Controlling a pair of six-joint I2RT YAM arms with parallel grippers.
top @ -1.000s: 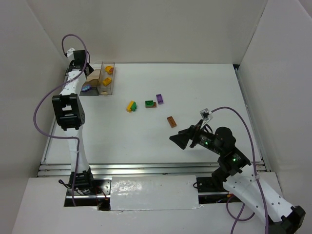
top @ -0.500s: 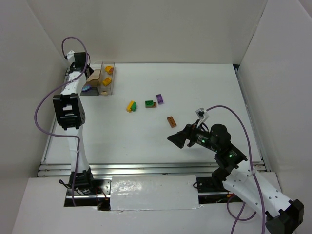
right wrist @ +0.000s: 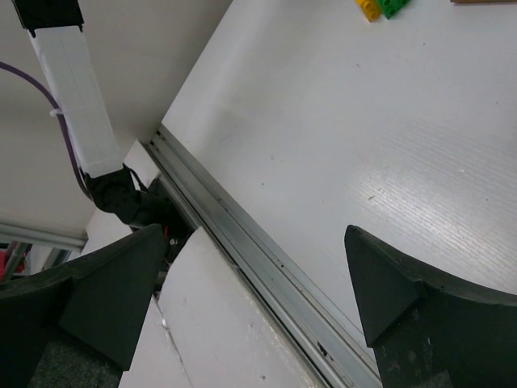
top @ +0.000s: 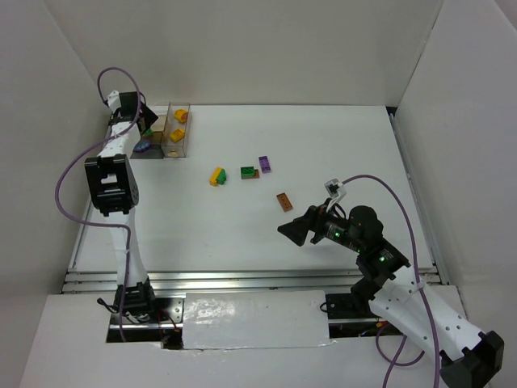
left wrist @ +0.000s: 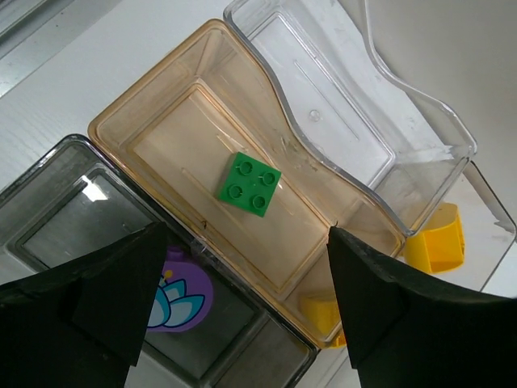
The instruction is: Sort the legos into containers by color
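From above, the left gripper [top: 137,125] hangs over the containers [top: 174,136] at the far-left corner of the table [top: 347,145]. The brown brick [top: 284,201] lies just beyond the tips of the right gripper [top: 292,230], at about twelve o'clock, and its long axis seems to run from eleven to five. The purple brick [top: 264,164], the green-and-brown pair [top: 249,172] and the yellow-and-green pair [top: 217,175] sit farther off, between eleven and ten o'clock. We judge the right arm much the nearer to all of them but the yellow-and-green pair.

At the left wrist, the jaws stand wide with nothing between them. The green brick [left wrist: 249,184] lies flat and free on the floor of the tan compartment [left wrist: 161,137], directly below. A purple rounded piece [left wrist: 182,295] rests in the grey compartment [left wrist: 73,218] at seven o'clock.

At the right wrist, the fingers are spread fully and hold nothing. We see only the yellow-and-green pair, at one o'clock on the top edge, and the brown edge of the green-and-brown pair to its right. The brown brick is outside this view.
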